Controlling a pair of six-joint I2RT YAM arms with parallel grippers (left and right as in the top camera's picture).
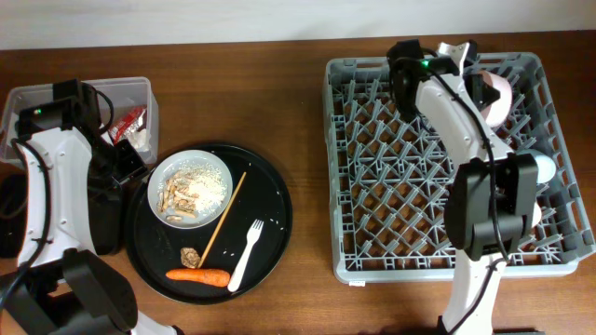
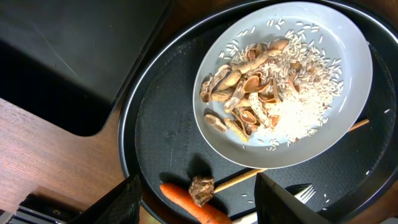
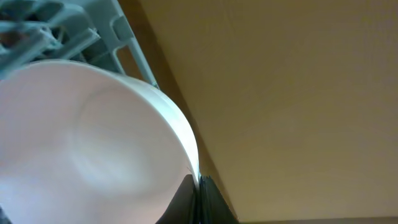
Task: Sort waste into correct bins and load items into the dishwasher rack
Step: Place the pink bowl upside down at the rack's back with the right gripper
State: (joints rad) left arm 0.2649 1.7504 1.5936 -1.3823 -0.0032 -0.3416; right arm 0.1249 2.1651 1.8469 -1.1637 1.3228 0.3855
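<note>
Bowl [image 3: 93, 143], rim pinched by right gripper [image 3: 198, 186], at the rack's [image 1: 391, 233] far edge; left gripper [image 2: 200, 202] spread near the plate [image 2: 348, 87]. The right wrist view shows the pinch.

Mostly browns, greys and black here, with a couple of bright bits

The table [image 1: 307, 112] is dark reddish-brown with visible wood grain. Over on the right, the rack [image 1: 391, 268] is plain grey with a criss-cross grid base, and the bowl [image 1: 495, 100] at its far edge is pale pinkish-cream. On the left, the round tray [image 1: 265, 200] is matte black and the plate [image 1: 158, 175] is white, with white rice [image 1: 209, 181] and tan shells [image 1: 175, 198] on it. The carrot [image 1: 197, 275] is bright orange, the fork [image 1: 247, 251] white and the chopstick [image 1: 223, 219] light wood. There's a red wrapper [image 1: 128, 121] in the clear tub [image 1: 140, 88].
</note>
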